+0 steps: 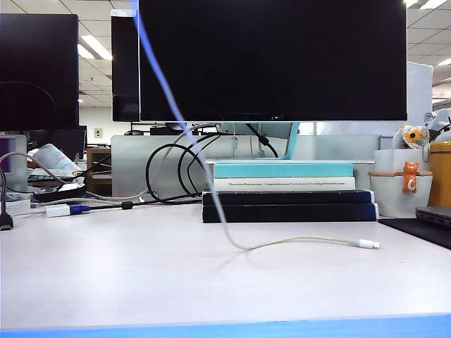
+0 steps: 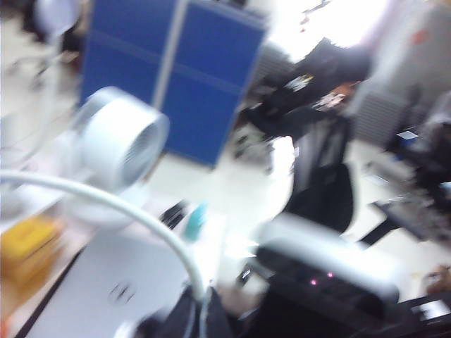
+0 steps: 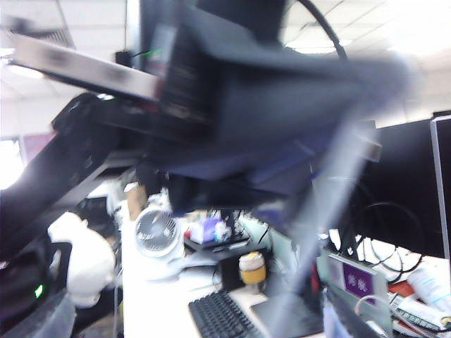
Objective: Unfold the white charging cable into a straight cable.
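Note:
The white charging cable [image 1: 296,242] hangs down from above the top edge of the exterior view, meets the table in front of the books and runs right to its small white plug [image 1: 366,243]. In the blurred left wrist view the cable [image 2: 127,209] arcs in and ends between the dark fingers of my left gripper [image 2: 201,320], which is shut on it. Neither gripper shows in the exterior view. The right wrist view is blurred and filled by a large dark arm-like shape [image 3: 268,105]. My right gripper's own open fingers show at its bottom corners.
A stack of books [image 1: 289,201] lies behind the cable under a large monitor [image 1: 275,56]. Black cables [image 1: 169,169] loop to the left, near a white adapter with a blue plug [image 1: 67,209]. A white cup [image 1: 398,193] and a black mat [image 1: 423,229] sit at the right.

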Motion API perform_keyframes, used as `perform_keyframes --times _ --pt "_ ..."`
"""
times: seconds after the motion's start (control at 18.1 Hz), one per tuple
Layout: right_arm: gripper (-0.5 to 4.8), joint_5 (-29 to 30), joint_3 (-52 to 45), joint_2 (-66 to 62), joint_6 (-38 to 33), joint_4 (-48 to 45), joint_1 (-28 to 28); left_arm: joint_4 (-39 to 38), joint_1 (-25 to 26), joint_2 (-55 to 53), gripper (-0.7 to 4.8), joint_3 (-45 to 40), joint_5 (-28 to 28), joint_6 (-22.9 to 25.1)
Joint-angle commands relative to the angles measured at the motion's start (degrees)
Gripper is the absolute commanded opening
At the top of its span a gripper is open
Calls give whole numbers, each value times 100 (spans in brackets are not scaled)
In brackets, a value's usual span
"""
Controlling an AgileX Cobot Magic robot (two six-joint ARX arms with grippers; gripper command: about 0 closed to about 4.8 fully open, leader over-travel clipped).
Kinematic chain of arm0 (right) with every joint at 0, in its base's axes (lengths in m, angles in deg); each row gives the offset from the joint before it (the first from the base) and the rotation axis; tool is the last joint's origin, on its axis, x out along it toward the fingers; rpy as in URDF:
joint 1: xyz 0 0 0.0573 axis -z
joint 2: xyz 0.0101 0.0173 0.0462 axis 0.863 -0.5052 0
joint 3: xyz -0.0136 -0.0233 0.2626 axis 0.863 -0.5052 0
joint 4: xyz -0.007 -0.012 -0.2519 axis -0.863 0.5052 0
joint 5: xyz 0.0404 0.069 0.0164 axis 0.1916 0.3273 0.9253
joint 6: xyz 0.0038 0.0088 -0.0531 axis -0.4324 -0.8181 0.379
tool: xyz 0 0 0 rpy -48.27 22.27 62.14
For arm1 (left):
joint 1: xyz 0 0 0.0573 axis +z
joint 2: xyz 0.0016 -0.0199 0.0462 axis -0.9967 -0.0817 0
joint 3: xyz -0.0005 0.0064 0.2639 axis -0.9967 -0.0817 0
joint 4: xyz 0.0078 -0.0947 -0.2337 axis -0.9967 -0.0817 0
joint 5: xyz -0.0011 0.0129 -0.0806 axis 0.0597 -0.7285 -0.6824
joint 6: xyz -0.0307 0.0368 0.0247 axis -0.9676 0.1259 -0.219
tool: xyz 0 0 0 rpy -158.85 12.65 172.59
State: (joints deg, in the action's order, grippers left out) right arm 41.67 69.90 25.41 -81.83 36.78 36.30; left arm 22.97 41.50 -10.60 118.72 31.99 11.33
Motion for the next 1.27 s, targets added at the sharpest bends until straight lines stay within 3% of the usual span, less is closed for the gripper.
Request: perform_keyframes --times 0.06,0.11,0.22,0.28,0.33,0.55,0.66,0.83,0.94,1.16,1.27 --pt "98 -42 22 -66 -35 -37 -7 485 -33 -4 -5 24 -83 -192" --pt "31 -149 22 -94 -42 -20 -7 551 -31 -4 -5 24 -79 -205" --pt "33 -302 22 -101 -31 590 -9 1128 -31 -2 -5 24 -85 -391" --pt "92 -297 20 -179 -35 907 -9 1517 -31 -2 -5 24 -114 -632" --pt "206 -275 20 -321 -70 1040 -28 1895 -31 -2 -5 24 -129 -852" --pt "208 -212 20 -518 -79 1029 -52 2387 -31 -2 -5 24 -170 -1126" --pt "208 -442 20 -767 -33 1300 -83 3342 -26 11 -5 24 -326 -1860" --pt "208 -494 15 -960 221 1917 -81 3362 236 245 -5 24 -367 -1880" --pt "208 -754 15 -960 761 2625 -81 3320 503 439 -5 24 -369 -1880" --pt "208 -2277 9 -960 1893 4004 -79 3036 1167 990 -5 24 -507 -1878" --pt "207 -2822 9 -960 2184 4122 -79 2929 1335 1191 -5 24 -699 -1871"
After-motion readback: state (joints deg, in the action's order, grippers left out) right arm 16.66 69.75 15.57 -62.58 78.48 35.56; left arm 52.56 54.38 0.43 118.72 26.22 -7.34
